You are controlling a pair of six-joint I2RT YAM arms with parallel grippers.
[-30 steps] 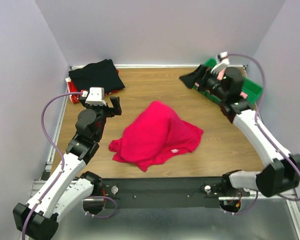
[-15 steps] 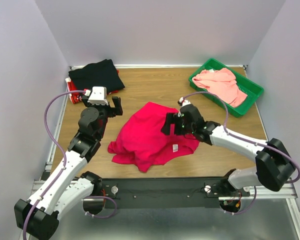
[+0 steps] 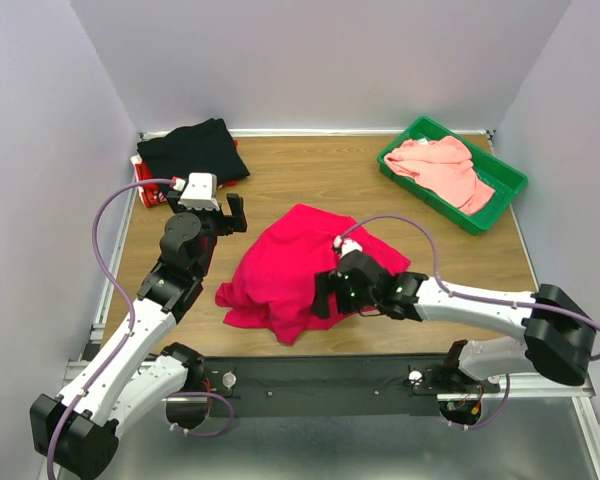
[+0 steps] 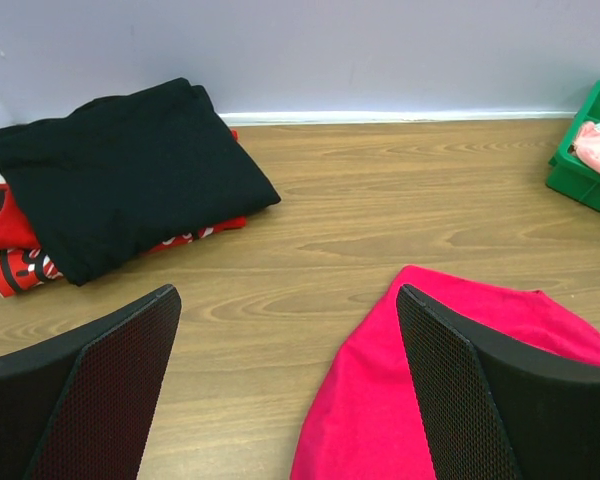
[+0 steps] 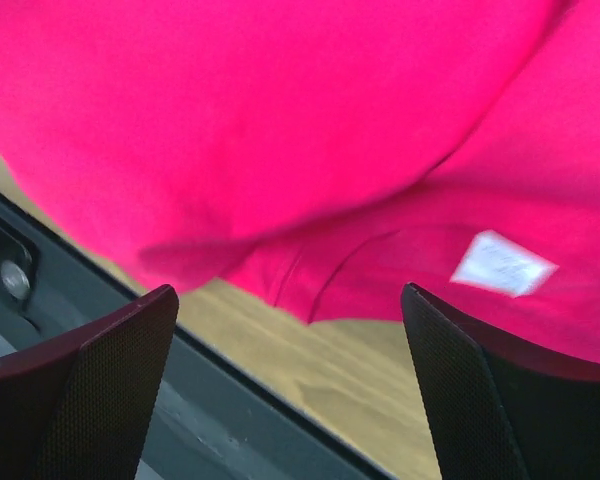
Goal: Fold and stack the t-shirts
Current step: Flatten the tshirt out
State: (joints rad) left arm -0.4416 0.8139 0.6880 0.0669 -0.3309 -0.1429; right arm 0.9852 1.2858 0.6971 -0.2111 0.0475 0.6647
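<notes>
Three shirts in view. Crimson t-shirt [image 3: 305, 270] lies crumpled mid-table, a soft rumpled heap with a peaked fold and a small white tag [image 5: 503, 264] on its near side. Black t-shirt [image 4: 130, 170] is folded into a flat rough rectangle at the far left corner, stacked on a red-and-white folded cloth [image 4: 15, 250]. Salmon-pink t-shirt [image 3: 445, 165] sits bunched inside the green plastic tray [image 3: 502, 188], far right. Table [image 4: 380, 200] is smooth wood-grain. Left gripper [image 3: 223, 212] hovers over bare wood just left of the crimson shirt, fingers spread wide, nothing between them; pads [image 4: 120, 380] show fine mesh texture. Right gripper [image 3: 325, 298] is low over the crimson shirt's near edge, fingers spread apart, no cloth pinched; contact with the cloth can't be told.
</notes>
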